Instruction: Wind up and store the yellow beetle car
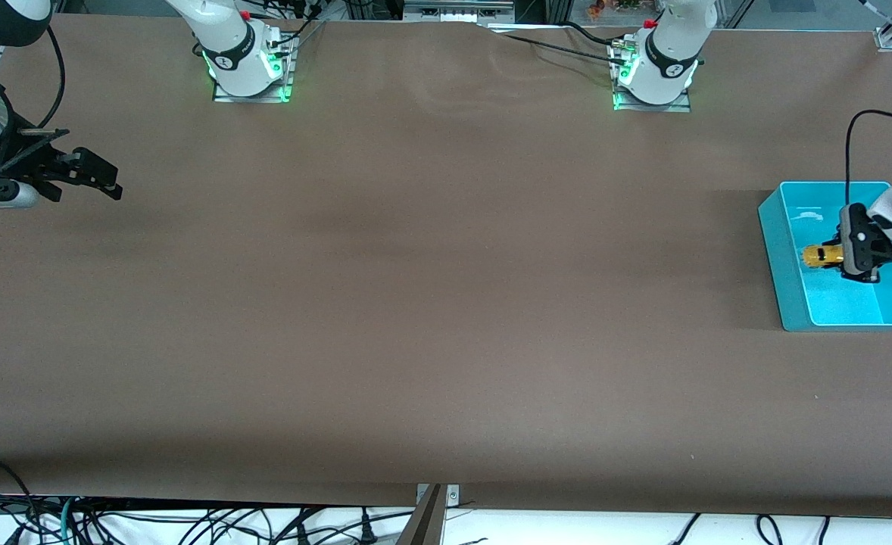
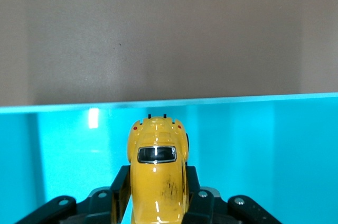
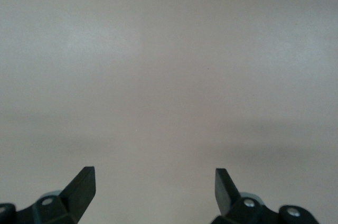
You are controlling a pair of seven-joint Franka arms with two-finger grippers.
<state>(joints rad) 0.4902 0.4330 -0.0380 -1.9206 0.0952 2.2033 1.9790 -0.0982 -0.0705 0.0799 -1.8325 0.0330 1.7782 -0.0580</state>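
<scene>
Left jaws: the left gripper [image 1: 846, 257] has its fingers [image 2: 120, 184] pressed against both flanks of the yellow beetle car [image 1: 823, 256], gripping it across its width.
Car's long axis: it runs straight out from between the jaws, in line with the fingers; in the left wrist view the car [image 2: 157, 174] sticks out forward of the fingertips, roof and a dark window facing the camera.
Direction from the jaws: the free end of the car points toward the right arm's end of the table, at the bin wall on that side.
Car's place: held over the floor of the turquoise bin [image 1: 784, 257], inside its rim; whether the wheels touch the floor cannot be told.
Bin: it stands on the brown table [image 1: 431, 303] at the left arm's end.
Nearer arm: the left arm, already at the bin with the car in hand.
Right jaws: the right gripper [image 1: 94, 175] waits over bare table at the right arm's end, fingers [image 3: 82, 184] spread wide with nothing between them.
Coming move, as a judgement: lower if needed, then part the fingers sideways so the car rests in the bin.
</scene>
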